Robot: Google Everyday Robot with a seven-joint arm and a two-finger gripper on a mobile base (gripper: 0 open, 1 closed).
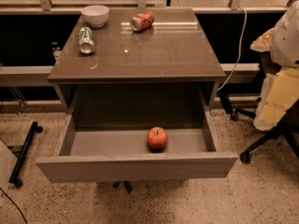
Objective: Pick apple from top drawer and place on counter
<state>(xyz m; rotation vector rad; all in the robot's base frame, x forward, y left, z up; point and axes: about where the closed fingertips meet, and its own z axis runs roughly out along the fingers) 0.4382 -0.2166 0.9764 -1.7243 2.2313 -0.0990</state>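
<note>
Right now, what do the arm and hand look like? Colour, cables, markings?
The arm is white and the hand a pale cream-yellow, at the right edge of this view; I can make out no clear cable or marking on them. The view holds the open drawer with the apple in it, and the counter above.
</note>
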